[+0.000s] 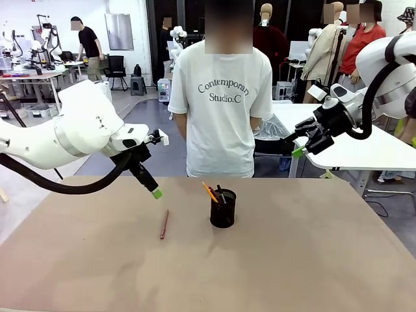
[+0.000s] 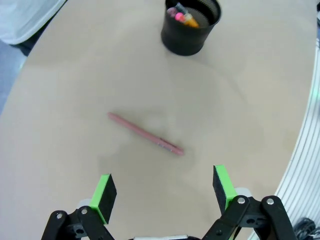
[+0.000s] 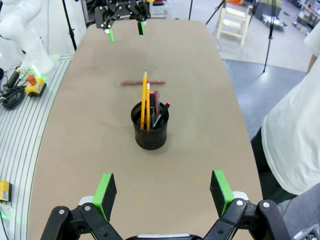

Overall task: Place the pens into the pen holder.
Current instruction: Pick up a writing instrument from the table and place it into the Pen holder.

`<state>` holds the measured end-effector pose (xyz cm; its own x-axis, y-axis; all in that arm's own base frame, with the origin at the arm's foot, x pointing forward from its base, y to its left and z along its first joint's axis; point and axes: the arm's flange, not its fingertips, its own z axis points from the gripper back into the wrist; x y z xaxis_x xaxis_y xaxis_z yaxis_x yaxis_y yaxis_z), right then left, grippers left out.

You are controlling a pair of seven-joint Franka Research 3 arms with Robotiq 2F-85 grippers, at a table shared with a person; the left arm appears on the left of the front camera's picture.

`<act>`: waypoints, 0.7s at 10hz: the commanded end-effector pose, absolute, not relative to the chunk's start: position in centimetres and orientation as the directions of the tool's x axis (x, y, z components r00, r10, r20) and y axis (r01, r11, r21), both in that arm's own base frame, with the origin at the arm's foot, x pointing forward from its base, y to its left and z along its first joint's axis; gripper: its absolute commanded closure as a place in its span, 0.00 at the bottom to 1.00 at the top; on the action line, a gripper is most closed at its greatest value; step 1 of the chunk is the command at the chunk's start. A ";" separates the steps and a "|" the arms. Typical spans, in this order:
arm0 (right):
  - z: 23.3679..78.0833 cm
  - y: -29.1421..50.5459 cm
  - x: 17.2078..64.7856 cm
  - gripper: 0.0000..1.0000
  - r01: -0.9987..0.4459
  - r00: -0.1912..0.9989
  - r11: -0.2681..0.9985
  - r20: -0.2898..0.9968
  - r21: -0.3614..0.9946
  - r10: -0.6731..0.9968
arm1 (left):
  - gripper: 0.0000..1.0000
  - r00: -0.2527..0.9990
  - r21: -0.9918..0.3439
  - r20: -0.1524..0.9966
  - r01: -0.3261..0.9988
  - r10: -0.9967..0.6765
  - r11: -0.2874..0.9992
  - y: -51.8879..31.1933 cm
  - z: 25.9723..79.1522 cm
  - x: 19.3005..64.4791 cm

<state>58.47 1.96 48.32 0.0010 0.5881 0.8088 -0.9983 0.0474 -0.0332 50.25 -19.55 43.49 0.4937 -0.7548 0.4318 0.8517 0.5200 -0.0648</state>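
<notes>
One reddish pen (image 1: 164,223) flat on table (image 1: 312,260), long axis near-far | both tools released

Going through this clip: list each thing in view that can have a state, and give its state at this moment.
Small black wire-mesh pen holder: upright on the table, holding several sticks.
Yellow-orange pencils: standing in the holder.
Black marker with pink-red end: leaning in the holder.
Thin reddish-brown pen: lying flat on the table, outside the holder.
Left gripper: open, empty, above the pen.
Right gripper: open, empty, raised off the table.
</notes>
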 end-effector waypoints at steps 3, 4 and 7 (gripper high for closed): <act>48.6 2.0 58.4 0.00 -0.998 -0.004 0.045 0.809 -0.037 0.588 | 0.00 0.737 -0.100 0.233 0.667 -0.634 0.738 -22.6 42.5 51.5; 48.6 2.0 58.4 0.00 -0.998 -0.004 0.045 0.809 -0.037 0.588 | 0.00 0.823 -0.073 0.193 0.555 -0.534 0.829 -23.6 42.1 52.0; 48.6 2.0 58.4 0.00 -0.998 -0.004 0.045 0.809 -0.037 0.588 | 0.00 0.941 -0.007 0.177 0.295 -0.290 0.955 -26.7 40.0 55.2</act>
<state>58.47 1.96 48.35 0.0005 0.5881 0.8088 -0.9983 0.0473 -0.0338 53.37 -23.83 39.82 0.9074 -0.3750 0.1897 0.3856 0.9224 -0.0213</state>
